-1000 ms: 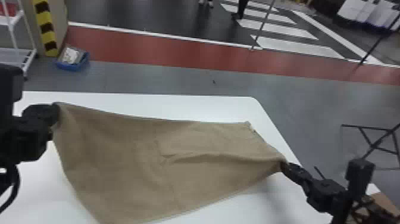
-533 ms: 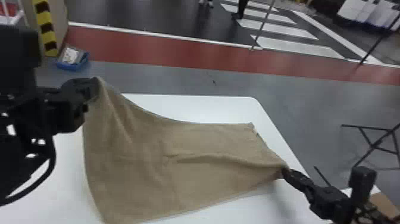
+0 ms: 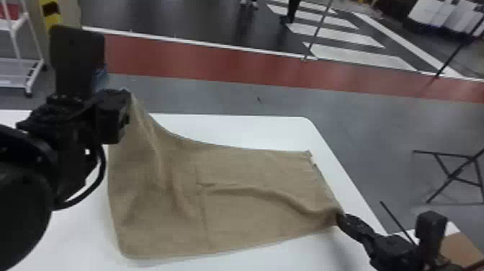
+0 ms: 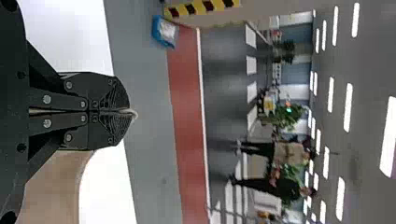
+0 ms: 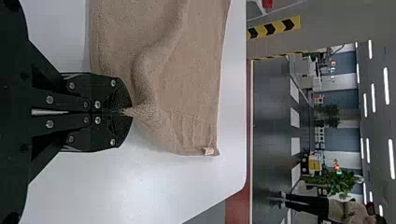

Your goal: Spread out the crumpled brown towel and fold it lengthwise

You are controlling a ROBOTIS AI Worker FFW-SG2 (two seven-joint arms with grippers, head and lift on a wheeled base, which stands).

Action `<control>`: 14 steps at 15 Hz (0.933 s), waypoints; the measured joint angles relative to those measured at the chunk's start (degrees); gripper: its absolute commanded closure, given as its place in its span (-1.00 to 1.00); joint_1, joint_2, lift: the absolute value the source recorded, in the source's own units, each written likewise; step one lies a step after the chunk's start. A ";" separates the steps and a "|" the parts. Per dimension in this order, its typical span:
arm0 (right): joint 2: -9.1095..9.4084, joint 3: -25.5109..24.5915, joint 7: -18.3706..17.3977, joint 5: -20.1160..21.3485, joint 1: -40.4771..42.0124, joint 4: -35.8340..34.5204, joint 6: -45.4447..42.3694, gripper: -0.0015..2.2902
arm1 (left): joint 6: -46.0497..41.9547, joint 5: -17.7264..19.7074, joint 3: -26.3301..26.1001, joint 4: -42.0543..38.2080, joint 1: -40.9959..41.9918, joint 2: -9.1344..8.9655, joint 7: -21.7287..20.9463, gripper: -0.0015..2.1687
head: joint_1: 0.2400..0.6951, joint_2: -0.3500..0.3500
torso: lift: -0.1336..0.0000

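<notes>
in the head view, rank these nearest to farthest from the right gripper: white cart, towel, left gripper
1. Towel: touching, a corner in the right gripper's jaws.
2. Left gripper: on the left, holding the towel's raised corner.
3. White cart: farther back, at the view's left edge.

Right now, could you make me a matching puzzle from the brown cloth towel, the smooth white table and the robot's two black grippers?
1. Brown cloth towel
2. Smooth white table
3. Black left gripper
4. Black right gripper

A. Pinches the cloth low down
B. Partly raised, with folds across it
C. Pinches the cloth high up
D. Lies beneath the cloth

Pairs: 1-B, 2-D, 3-C, 4-A
</notes>
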 measured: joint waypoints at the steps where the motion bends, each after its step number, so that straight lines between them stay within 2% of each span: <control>1: 0.00 0.04 0.00 -0.18 0.44 -0.18 -0.43 0.27 | -0.28 -1.59 1.42 1.83 0.43 0.06 0.14 0.31 | 1.00 -1.00 | -0.87; 3: 0.01 0.02 -0.16 -0.30 0.83 -0.61 -0.68 0.27 | -1.53 -3.07 3.74 3.96 0.94 1.26 1.91 0.31 | 1.00 -1.00 | -0.87; 4: 0.04 0.13 -0.38 -0.22 0.84 -0.92 -0.62 0.27 | -3.04 -3.33 4.39 4.30 1.24 2.09 2.40 0.08 | 1.00 -1.00 | -0.87; 6: 0.63 1.03 -0.45 0.36 0.92 -2.25 0.05 0.27 | -6.49 -4.16 4.91 5.39 1.45 3.62 2.45 -0.98 | 1.00 -0.95 | -0.87; 10: 1.66 1.39 -0.43 0.86 1.51 -3.97 0.32 0.27 | -11.43 -5.68 5.23 10.64 3.24 7.98 2.27 -0.98 | 1.00 -0.82 | -0.87; 12: 1.67 1.44 -0.43 0.92 1.71 -3.99 0.33 0.27 | -13.35 -6.64 7.38 11.99 5.32 10.42 2.31 -0.98 | 1.00 -0.67 | -0.87; 14: 1.68 1.70 -0.44 0.74 1.77 -3.76 0.22 0.27 | -15.36 -6.74 11.14 10.09 9.77 12.48 1.36 -0.97 | 1.00 -0.55 | -0.87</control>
